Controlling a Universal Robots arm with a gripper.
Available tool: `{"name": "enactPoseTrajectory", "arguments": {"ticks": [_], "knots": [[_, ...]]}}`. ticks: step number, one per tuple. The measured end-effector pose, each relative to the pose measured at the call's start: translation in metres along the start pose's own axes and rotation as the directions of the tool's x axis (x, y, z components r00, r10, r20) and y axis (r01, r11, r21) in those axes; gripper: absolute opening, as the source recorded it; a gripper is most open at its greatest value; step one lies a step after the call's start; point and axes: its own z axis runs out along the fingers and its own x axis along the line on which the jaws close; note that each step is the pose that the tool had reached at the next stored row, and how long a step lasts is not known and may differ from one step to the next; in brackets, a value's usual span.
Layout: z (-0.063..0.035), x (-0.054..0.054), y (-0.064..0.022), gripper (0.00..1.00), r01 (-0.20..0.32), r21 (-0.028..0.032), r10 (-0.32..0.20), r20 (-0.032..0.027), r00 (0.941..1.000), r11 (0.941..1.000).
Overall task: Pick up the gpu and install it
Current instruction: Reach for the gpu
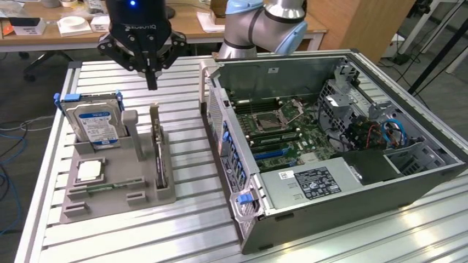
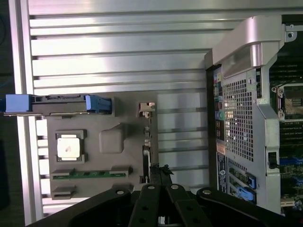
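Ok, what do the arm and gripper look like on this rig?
The gripper is black, with white Robotiq lettering on its body and a small blue light glowing on it. Its fingers are black, driven by black linked bars with silver pins. The arm is silver-grey tube with pale blue joint caps.

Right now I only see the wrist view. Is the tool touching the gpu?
Observer: No. The tool hangs above the gpu, with a gap between them.
Operator: Is the gpu lying flat?
Observer: No, it stands on its edge in a slot of the grey holder.
Operator: What's inside the case that I can't see?
Observer: A silver power supply sits at one end of the open case.
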Motion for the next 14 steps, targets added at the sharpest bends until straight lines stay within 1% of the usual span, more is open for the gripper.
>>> {"name": "enactPoseTrajectory", "arguments": {"ticks": [5, 14], "knots": [[-0.0001, 0.0041, -0.0003, 0.11, 0.000, 0.0000, 0.000, 0.0000, 1.0000, 1.0000], [-0.0002, 0.0042, -0.0017, 0.11, 0.000, 0.0000, 0.000, 0.0000, 1.0000, 1.0000]]}}
